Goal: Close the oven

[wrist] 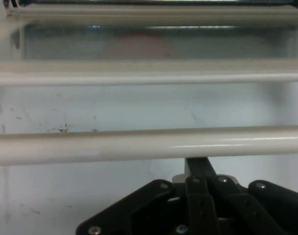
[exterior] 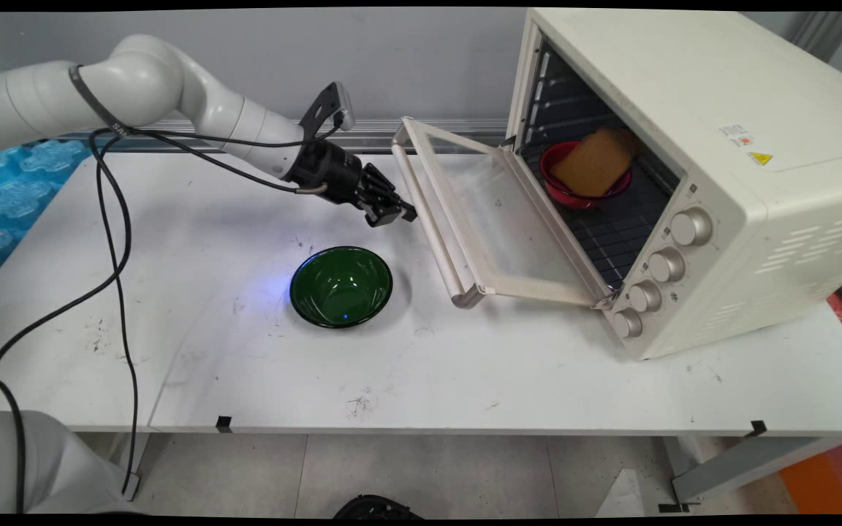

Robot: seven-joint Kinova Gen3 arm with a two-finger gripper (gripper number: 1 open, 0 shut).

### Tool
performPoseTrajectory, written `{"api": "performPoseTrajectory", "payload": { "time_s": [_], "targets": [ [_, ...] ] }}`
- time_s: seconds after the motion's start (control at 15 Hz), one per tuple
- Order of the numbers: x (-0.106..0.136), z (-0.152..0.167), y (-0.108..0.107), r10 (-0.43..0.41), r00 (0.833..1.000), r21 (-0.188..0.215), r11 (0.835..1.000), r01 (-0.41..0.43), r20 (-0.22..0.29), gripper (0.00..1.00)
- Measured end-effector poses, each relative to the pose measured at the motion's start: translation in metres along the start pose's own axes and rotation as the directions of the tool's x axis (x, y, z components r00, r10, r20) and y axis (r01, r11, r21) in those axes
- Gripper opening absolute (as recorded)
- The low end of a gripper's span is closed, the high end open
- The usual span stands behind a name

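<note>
Oven door hanging open, gripper sitting just off its handle

Oven (exterior: 691,131), cream metal box with rounded edges, is sitting on the right half of the white table (exterior: 465,380), angled toward the arm. Its glass door (exterior: 498,219) is hanging open toward the table middle, with a cream frame and a round bar handle (exterior: 432,226) along the outer edge. Four silver knobs (exterior: 666,264) are running down the front panel. A dark wire rack is showing inside.

Containers: a red bowl (exterior: 563,191) is resting on the rack inside the oven, holding a tan, flat, rough-looking slab, bread-like (exterior: 595,162), which is leaning tilted out over the bowl's rim. A green bowl (exterior: 341,286), glossy, round and deep, is sitting upright on the table left of the door with nothing visible inside.

Black gripper (exterior: 399,213) is pointing at the door handle, just beside it and apart from it in the main view. In the hand view the handle bar (wrist: 149,144) is crossing right in front of the fingers (wrist: 200,169), which are looking pressed together with no gap and nothing between them. The green bowl is lying near, below the gripper in the main view. Black cables are drooping from the arm over the table's left side.
</note>
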Motion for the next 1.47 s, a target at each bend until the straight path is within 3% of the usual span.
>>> {"api": "performPoseTrajectory", "payload": {
  "time_s": [0.87,1.47],
  "targets": [
    [0.024,-0.008,0.0,0.003,0.998,0.008,1.0,-0.003,-0.055,0.0],
    [0.065,0.001,-0.007,0.017,0.993,0.012,1.0,-0.016,-0.118,0.0]
  ]
}}
